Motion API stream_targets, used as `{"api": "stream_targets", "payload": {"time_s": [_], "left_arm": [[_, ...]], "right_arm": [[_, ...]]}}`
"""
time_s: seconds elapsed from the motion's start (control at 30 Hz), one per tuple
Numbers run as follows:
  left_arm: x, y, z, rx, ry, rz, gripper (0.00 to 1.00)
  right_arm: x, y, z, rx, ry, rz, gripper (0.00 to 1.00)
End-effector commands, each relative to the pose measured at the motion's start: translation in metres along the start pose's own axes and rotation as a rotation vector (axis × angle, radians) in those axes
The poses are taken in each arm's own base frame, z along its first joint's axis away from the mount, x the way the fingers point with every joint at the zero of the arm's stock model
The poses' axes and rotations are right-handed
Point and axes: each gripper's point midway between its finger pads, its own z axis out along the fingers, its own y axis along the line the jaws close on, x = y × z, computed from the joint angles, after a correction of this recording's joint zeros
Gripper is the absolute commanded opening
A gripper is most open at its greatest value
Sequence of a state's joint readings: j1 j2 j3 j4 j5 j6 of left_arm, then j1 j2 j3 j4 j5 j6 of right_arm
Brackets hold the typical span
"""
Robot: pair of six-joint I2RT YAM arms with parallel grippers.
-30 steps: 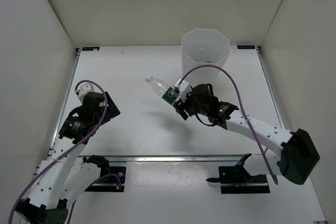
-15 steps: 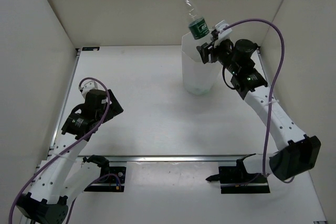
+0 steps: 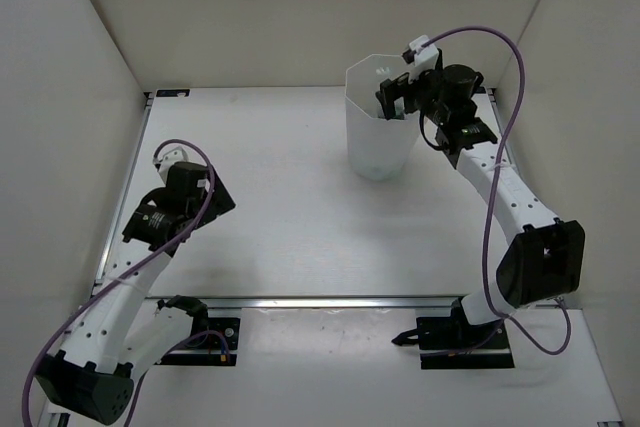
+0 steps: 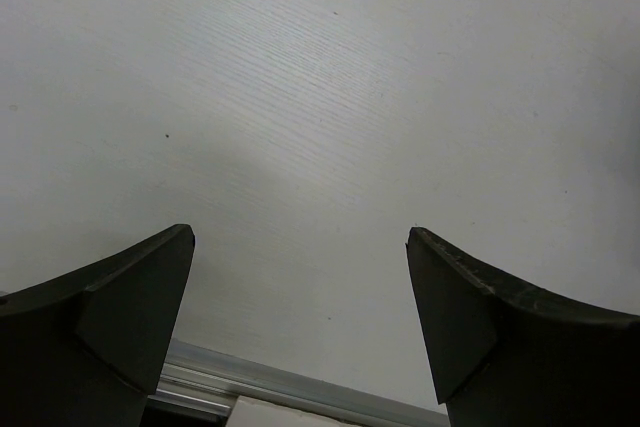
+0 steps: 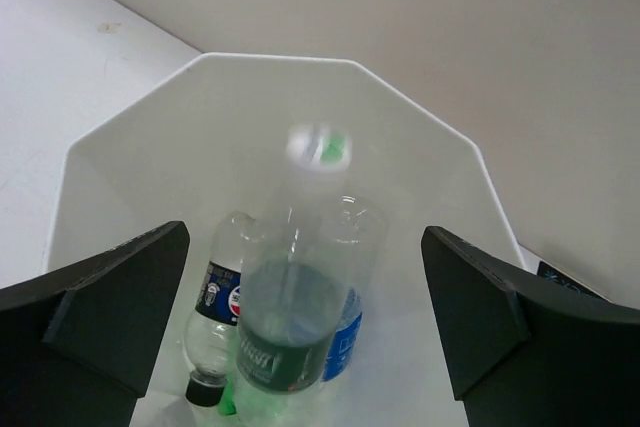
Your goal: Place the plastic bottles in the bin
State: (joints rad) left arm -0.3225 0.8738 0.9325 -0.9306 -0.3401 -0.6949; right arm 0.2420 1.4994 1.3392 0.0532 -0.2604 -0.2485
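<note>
The green-label bottle (image 5: 298,332) stands inside the bin (image 5: 140,167), its cap end blurred, so its exact tilt is hard to tell. Beside it lie the dark-label bottle (image 5: 220,312) and the blue-label bottle (image 5: 347,342). The right gripper (image 5: 305,235) hangs over the bin's mouth, fingers spread wide and empty. The left gripper (image 4: 300,237), also spread wide, hovers over the table (image 4: 320,97).

White bench (image 3: 280,237), faint wood grain up close. Alu rail (image 3: 330,300) runs along near edge. Plain white walls (image 3: 300,7) on 3 sides. Small black brackets (image 3: 172,93) at far corners.
</note>
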Motion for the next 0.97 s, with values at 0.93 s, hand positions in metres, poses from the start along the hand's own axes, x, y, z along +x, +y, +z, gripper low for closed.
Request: {"api": "stream_targets", "payload": {"time_s": [0.93], "left_arm": [[-0.024,-0.012,-0.009,0.044,0.017,0.073,0.98]], "right_arm": [[0.177,-0.043,-0.284,0.772,0.660,0.662,0.99]]}}
